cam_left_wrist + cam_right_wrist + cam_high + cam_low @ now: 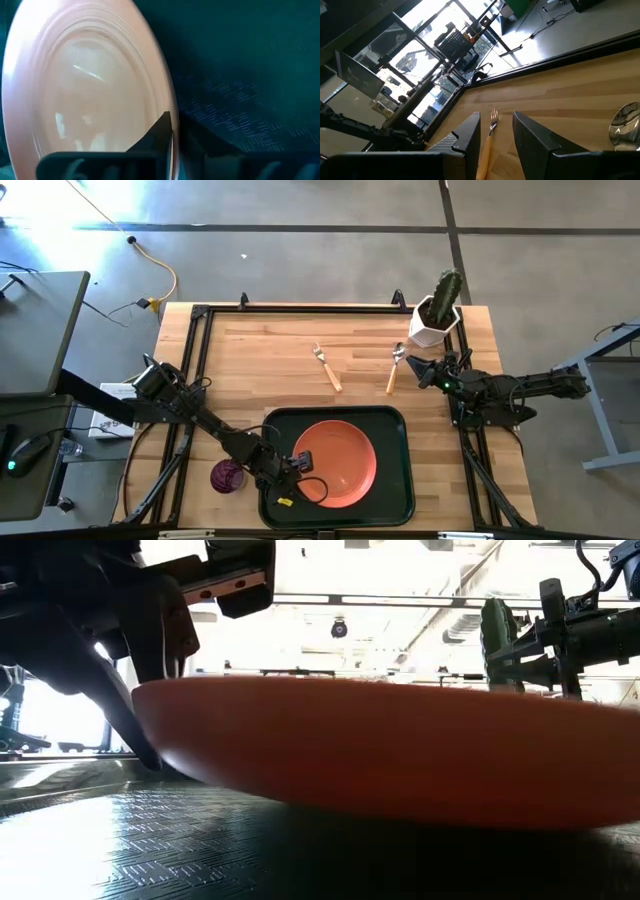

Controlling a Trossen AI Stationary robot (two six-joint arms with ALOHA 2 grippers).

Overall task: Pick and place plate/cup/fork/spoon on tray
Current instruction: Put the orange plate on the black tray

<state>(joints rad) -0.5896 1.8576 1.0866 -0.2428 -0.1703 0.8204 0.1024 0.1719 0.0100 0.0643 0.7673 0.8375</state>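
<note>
Orange-red, the plate (pixel 400 755) fills the low view, lying in the green tray (pixel 395 480) at the worktop's (pixel 270 350) six o'clock edge. At the plate's eight o'clock rim, the left gripper (pixel 303 467) pinches that rim with its fingers nearly together. Just outside the tray, at nine o'clock from it, sits the purple cup (pixel 227 476). Fork (pixel 327 367) and spoon (pixel 393 368) lie at twelve o'clock from the tray. At three o'clock from the spoon, the right gripper (pixel 418 370) hangs slightly open, holding nothing.
</note>
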